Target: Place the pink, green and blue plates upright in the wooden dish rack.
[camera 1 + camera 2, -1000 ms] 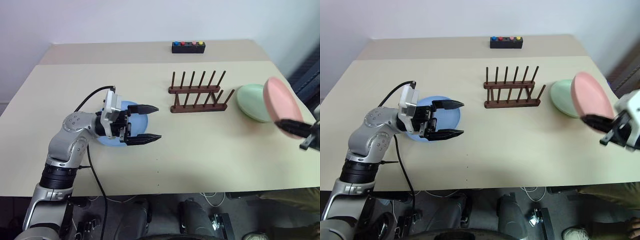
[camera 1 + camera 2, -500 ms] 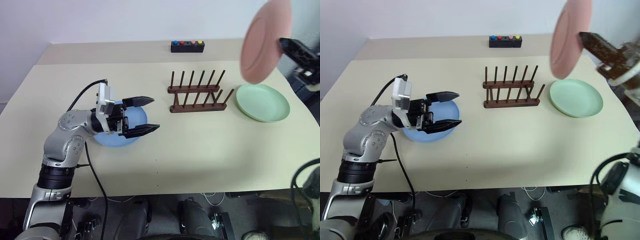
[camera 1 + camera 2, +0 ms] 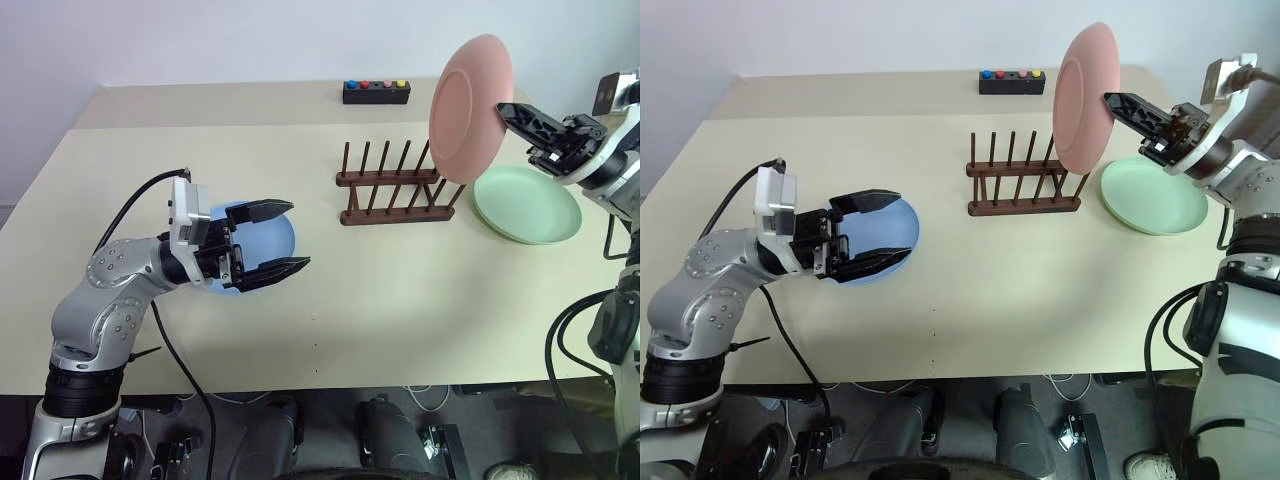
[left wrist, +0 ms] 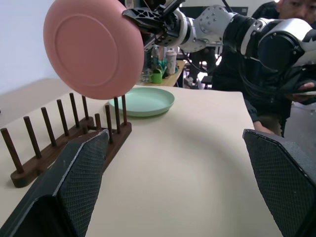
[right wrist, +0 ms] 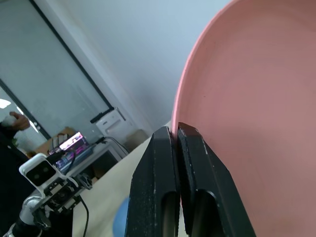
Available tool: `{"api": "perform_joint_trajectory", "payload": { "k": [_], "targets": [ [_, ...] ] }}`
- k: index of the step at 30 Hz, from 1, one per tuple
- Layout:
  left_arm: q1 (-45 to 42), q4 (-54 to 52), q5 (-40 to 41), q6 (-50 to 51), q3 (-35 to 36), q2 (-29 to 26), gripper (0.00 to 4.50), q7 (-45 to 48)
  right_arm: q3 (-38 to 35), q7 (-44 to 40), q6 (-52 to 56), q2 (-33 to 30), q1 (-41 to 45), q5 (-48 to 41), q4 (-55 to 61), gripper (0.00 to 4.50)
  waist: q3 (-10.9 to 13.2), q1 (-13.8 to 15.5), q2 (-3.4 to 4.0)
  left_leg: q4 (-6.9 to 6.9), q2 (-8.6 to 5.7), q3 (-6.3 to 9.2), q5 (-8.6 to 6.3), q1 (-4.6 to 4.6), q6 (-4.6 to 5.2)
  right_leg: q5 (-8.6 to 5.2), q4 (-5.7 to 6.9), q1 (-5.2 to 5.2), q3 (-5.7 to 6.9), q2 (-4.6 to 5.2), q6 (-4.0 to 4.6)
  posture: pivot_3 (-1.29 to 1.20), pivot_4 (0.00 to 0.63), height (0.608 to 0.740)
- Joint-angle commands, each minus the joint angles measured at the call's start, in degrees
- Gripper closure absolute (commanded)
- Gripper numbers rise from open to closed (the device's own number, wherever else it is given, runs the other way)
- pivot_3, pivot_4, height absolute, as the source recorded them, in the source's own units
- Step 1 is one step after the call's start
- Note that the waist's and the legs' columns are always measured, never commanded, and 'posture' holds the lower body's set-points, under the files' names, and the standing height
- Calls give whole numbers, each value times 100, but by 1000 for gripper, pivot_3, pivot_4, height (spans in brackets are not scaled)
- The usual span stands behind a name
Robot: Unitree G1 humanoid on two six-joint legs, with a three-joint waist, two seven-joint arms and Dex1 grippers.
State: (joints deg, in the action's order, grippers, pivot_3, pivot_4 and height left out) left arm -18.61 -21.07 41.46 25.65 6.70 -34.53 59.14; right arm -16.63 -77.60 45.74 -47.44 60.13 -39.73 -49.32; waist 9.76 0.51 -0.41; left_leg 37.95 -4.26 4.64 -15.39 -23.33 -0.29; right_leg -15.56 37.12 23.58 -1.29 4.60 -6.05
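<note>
The pink plate (image 3: 470, 108) stands on edge in the air just above the right end of the wooden dish rack (image 3: 396, 186), with my right gripper (image 3: 508, 112) shut on its rim. To the rack's right, the green plate (image 3: 527, 204) lies flat on the table. The blue plate (image 3: 262, 233) lies flat at the left, partly behind my left gripper (image 3: 276, 236), which hovers open well above it with nothing between its fingers. In the left wrist view the pink plate (image 4: 94, 48) hangs over the rack (image 4: 64, 131).
A black box with coloured buttons (image 3: 375, 92) sits at the far side of the beige table (image 3: 400, 300). A black cable runs from my left arm over the table's front edge. A person (image 4: 289, 29) stands beyond the table's right end.
My right gripper has carried the pink plate from low at the right, up and leftward to above the rack's right end, turning it on edge. The left gripper stayed open by the blue plate.
</note>
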Motion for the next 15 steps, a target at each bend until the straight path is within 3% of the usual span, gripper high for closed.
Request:
{"api": "perform_joint_trajectory", "payload": {
  "k": [1, 15],
  "targets": [
    [-17, -169, 64, -89, 93, -23, 0, -41, -78, -153, -186, -155, 291, 165, -214, 4465, 0, 1, 0, 0, 0, 0, 0, 0, 0, 0, 0, 0, 0, 0, 0, 0, 150, 740],
    [-142, -35, -7, -147, -74, -4, 0, 71, -208, 59, -616, -29, 282, 730, -1052, 4465, 2, -14, 3, -1, 0, -1, 1, -1, -2, 0, 0, 1, 0, 0, 0, 0, 150, 740]
  ]
}}
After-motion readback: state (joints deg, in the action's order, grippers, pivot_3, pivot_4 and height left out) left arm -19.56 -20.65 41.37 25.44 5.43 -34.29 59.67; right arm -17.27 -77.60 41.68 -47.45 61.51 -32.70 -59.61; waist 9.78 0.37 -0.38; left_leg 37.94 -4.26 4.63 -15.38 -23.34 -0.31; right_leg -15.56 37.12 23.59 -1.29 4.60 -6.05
